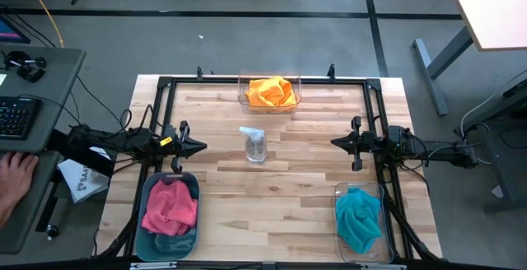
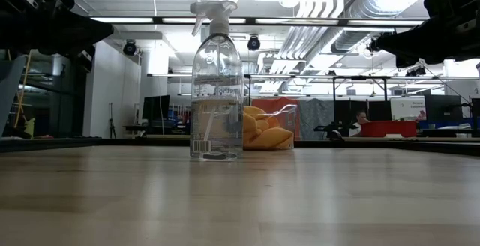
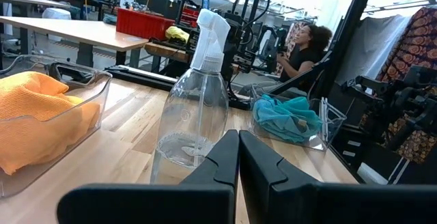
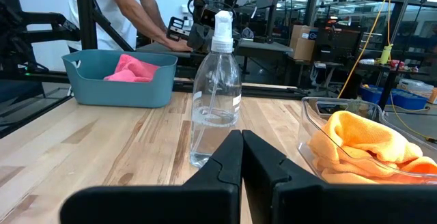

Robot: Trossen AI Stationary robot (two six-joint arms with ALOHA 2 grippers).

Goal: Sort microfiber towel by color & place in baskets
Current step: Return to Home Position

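There, my left claw (image 1: 198, 146) and right claw (image 1: 336, 141) hung level at opposite sides of the table (image 1: 288, 196), tips pressed together, facing the bottle (image 1: 256, 145). The pink towel (image 1: 170, 207) lay in the teal basket (image 1: 170, 245), the teal towel (image 1: 358, 219) in the near clear basket (image 1: 366, 255), and the orange towel (image 1: 272, 92) in the far clear basket (image 1: 244, 89), half hidden by the bottle in the low view.

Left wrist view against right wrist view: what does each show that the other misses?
Only the left wrist view shows the teal towel in its clear basket. Only the right wrist view shows the pink towel in the teal basket. Both show the spray bottle standing upright, the orange towel in the other clear basket, and that arm's own shut claw: left claw, right claw.
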